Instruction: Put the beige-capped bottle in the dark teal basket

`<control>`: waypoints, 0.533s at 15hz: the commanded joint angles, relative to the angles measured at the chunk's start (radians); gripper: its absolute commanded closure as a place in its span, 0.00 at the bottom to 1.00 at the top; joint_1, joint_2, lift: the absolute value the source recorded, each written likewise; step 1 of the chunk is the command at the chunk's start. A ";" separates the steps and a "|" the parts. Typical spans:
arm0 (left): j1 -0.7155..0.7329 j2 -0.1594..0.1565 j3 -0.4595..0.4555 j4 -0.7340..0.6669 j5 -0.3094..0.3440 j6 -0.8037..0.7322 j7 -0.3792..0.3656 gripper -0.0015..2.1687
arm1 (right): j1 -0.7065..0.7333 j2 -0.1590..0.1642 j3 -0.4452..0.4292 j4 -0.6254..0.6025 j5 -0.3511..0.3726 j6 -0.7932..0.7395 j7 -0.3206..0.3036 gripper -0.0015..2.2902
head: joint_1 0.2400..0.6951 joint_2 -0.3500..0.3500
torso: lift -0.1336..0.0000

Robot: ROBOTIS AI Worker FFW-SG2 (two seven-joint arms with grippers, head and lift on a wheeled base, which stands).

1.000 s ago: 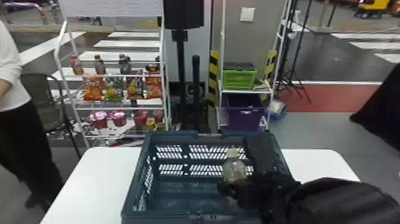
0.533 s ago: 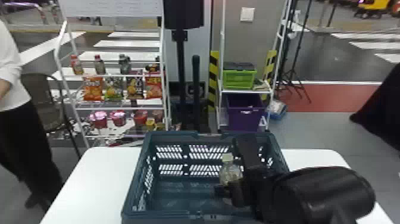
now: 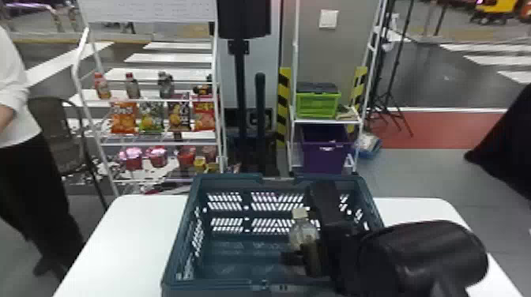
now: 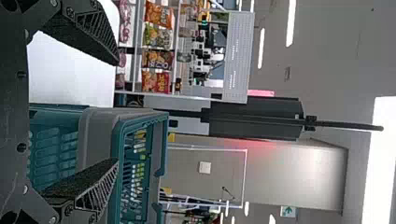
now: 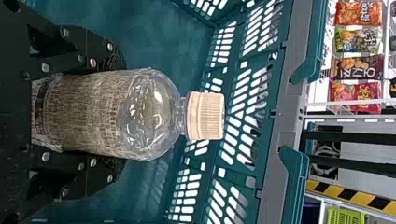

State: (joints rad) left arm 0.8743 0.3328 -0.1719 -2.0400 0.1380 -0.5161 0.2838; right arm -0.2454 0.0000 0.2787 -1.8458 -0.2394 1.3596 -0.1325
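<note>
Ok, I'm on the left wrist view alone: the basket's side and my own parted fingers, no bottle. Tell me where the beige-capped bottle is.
Observer: The right gripper has the beige-capped bottle, one finger pressed to each side of its label.
Operator: Now place it against the basket for me.
Observer: By the head view, the bottle is inside the dark teal basket, nearer its right side than its left.
Operator: And give me its stance.
Observer: Roughly upright, with the cap uppermost.
</note>
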 commanded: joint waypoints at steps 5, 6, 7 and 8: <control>0.000 0.000 0.000 0.000 0.000 0.000 0.000 0.07 | 0.005 0.001 -0.006 -0.006 -0.006 -0.016 -0.013 0.01 | 0.57 0.50 | 1.00; 0.002 0.000 0.000 0.000 -0.002 -0.003 0.000 0.07 | 0.009 0.001 -0.006 -0.009 -0.006 -0.041 -0.013 0.01 | 0.57 0.50 | 1.00; 0.002 0.000 0.000 -0.002 0.000 0.000 0.000 0.07 | 0.014 0.001 -0.007 -0.013 -0.006 -0.059 -0.013 0.02 | 0.57 0.50 | 1.00; 0.002 0.000 0.000 -0.002 0.000 -0.003 0.000 0.07 | 0.020 0.001 -0.007 -0.020 -0.009 -0.081 -0.013 0.02 | 0.57 0.50 | 1.00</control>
State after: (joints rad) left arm 0.8757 0.3328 -0.1722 -2.0410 0.1380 -0.5172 0.2838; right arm -0.2330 0.0000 0.2720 -1.8579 -0.2462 1.3067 -0.1457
